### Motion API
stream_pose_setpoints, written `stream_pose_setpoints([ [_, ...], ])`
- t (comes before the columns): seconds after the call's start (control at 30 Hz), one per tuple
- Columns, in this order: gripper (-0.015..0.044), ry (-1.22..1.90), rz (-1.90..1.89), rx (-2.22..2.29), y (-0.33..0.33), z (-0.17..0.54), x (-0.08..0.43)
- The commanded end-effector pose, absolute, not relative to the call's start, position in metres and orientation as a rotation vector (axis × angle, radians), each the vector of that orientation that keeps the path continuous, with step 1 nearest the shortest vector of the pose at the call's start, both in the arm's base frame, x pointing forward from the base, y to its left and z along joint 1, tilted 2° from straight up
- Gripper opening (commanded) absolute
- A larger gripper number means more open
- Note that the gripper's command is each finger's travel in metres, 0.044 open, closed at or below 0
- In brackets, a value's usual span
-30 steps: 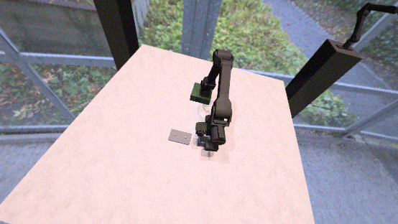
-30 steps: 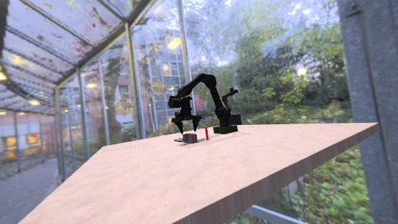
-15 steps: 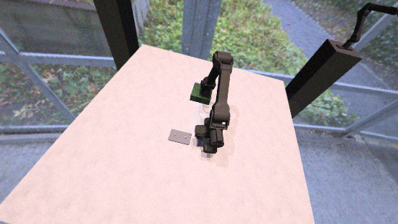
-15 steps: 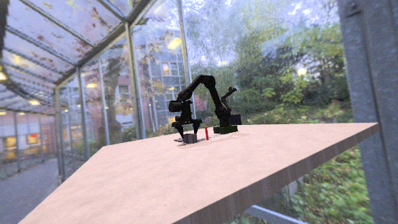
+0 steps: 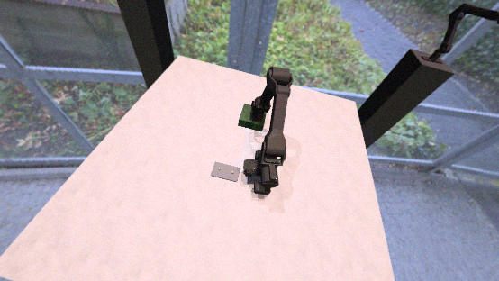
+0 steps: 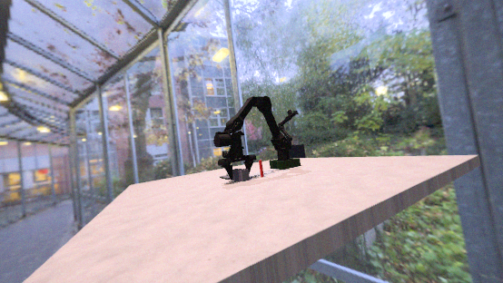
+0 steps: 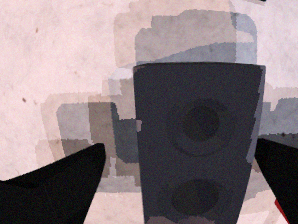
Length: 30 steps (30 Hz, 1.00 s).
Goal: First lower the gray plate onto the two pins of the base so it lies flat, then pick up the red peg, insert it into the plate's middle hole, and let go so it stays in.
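Note:
The gray plate (image 6: pixel 241 176) (image 7: pixel 157 100) is a block resting on the table. Two of its holes show in the wrist view; its near end is cut off, and the arm hides it in the top view. My gripper (image 6: pixel 239 170) (image 7: pixel 181 149) is open, with one finger on each side of the plate and a gap to each. The thin base (image 5: pixel 224 176) lies flat just left of the gripper in the top view, its two pins bare. The red peg (image 6: pixel 261 169) stands upright between the plate and the arm's foot; a sliver shows in the wrist view (image 7: pixel 281 210).
The arm stands on a green block (image 5: pixel 245 119) (image 6: pixel 285 164) towards the back of the table (image 5: pixel 149 216) (image 6: pixel 204 222). Dark posts rise beyond the table's back edge in the top view. Shadows of the arm fall around the plate.

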<state>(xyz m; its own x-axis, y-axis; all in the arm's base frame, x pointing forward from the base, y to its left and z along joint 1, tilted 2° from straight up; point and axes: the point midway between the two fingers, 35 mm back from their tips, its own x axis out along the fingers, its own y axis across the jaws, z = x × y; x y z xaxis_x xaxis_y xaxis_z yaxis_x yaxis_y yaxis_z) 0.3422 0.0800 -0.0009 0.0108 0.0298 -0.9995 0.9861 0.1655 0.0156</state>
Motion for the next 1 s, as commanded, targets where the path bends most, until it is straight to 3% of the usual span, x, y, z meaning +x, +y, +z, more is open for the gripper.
stream_pose_setpoints([
  [0.0, 0.0387, 1.300, -1.069, 1.114, 0.080, -0.006, 0.341],
  [0.3, 0.0151, 1.300, -1.069, 1.114, 0.080, -0.006, 0.341],
  [0.53, 0.0105, 1.300, -1.069, 1.114, 0.080, -0.006, 0.341],
  [0.67, 0.0000, 1.290, -1.061, 1.119, 0.081, -0.002, 0.343],
  [0.97, 0.0000, 1.264, -1.037, 1.134, 0.083, 0.020, 0.350],
])
